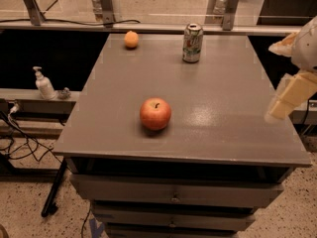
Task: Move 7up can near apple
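Silver 7up can [192,43] stands well behind apple [155,113]; pincer [285,100] hovers right, grip unclear.

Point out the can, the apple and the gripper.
can [192,44]: camera view, middle of its side wall.
apple [155,114]: camera view, middle of its red skin.
gripper [281,105]: camera view, far right, on its pale lower end.

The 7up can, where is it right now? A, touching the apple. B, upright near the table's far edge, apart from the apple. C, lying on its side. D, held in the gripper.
B: the 7up can stands upright near the far edge of the table, well apart from the apple, and the gripper is off at the table's right edge, away from it.
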